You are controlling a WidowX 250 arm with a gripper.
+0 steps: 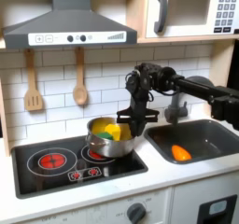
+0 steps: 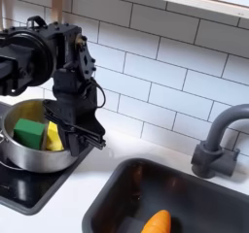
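A silver pot (image 1: 109, 142) (image 2: 21, 155) sits at the right edge of the black stovetop (image 1: 56, 167), with a green block (image 2: 29, 133) and a yellow piece (image 2: 54, 136) inside it. In both exterior views my gripper (image 1: 133, 127) (image 2: 78, 132) points down at the pot's right rim and is shut on it. The pot looks slightly tilted or raised on that side. An orange carrot (image 1: 180, 153) (image 2: 156, 222) lies in the dark sink (image 1: 207, 133) (image 2: 117, 193), to the pot's right in both exterior views.
A grey faucet (image 1: 175, 106) (image 2: 218, 145) stands behind the sink. A wooden spatula (image 1: 33, 88) and spoon (image 1: 80, 78) hang on the tiled wall. A range hood (image 1: 70, 27) and microwave (image 1: 191, 8) are overhead. White counter runs along the front.
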